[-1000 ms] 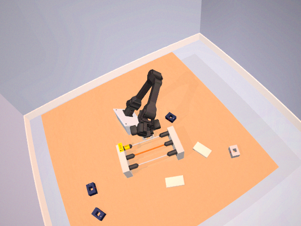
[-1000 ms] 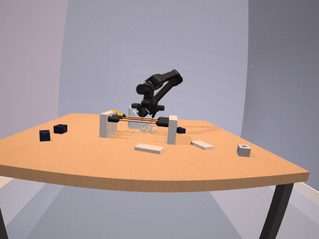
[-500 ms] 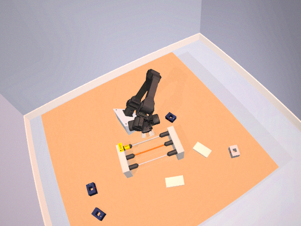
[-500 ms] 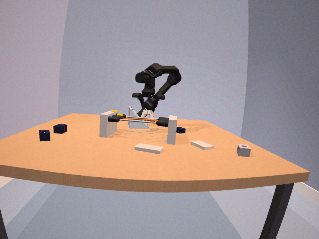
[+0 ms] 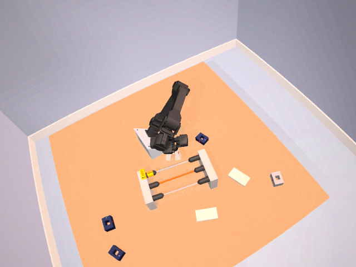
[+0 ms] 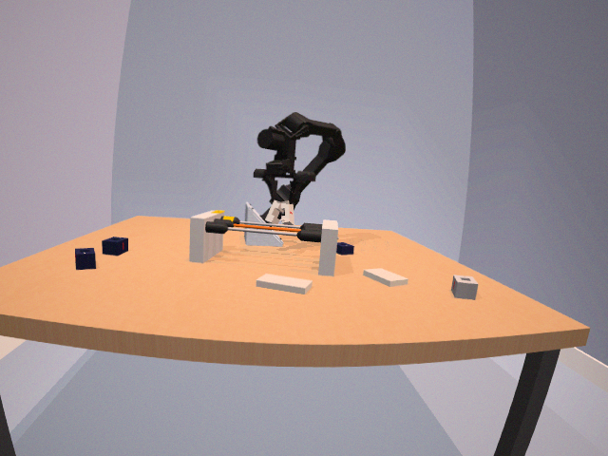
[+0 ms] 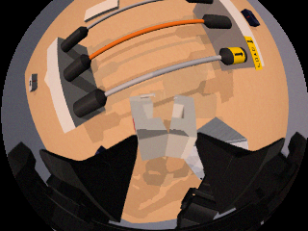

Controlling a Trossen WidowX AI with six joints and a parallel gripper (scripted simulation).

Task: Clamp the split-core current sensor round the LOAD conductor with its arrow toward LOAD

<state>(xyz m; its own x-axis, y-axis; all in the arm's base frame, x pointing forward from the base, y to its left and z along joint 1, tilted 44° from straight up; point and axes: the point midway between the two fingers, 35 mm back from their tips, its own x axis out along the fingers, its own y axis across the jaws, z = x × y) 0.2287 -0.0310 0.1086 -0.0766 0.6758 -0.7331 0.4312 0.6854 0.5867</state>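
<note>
Sensor (image 5: 177, 155) (image 6: 284, 209) (image 7: 166, 137) gripped in claw (image 5: 176, 143) (image 6: 281, 196) (image 7: 167, 139), jaws open.Open sensor (image 5: 177, 155) (image 6: 288, 213) (image 7: 166, 144) in the claw (image 5: 173, 149) (image 6: 282, 199) (image 7: 167, 139)

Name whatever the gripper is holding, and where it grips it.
The open split-core sensor: the gripper grips its hinged end, on opposite sides, the open ends pointing away.

1. Two navy blocks sat on the left of the counter (image 5: 86, 172) (image 6: 294, 318) (image 7: 274, 96): a nearer one (image 5: 112, 250) (image 6: 85, 259) and a farther one (image 5: 108, 227) (image 6: 113, 246) (image 7: 250, 17), apart.
2. A third navy block (image 5: 199, 140) (image 6: 345, 248) (image 7: 100, 150) lay farther back, right of centre.
3. A grey block (image 5: 277, 183) (image 6: 465, 288) (image 7: 33, 83) with a square hole stood at the right.
4. Two pale slabs lay flat: one near the middle (image 5: 206, 214) (image 6: 283, 283) (image 7: 101, 10), another farther right (image 5: 238, 176) (image 6: 385, 276).
5. An orange conductor (image 5: 176, 177) (image 6: 265, 227) (image 7: 144, 33) ran beside a near grey one (image 5: 181, 190) (image 6: 262, 232) (image 7: 125, 11).
</note>
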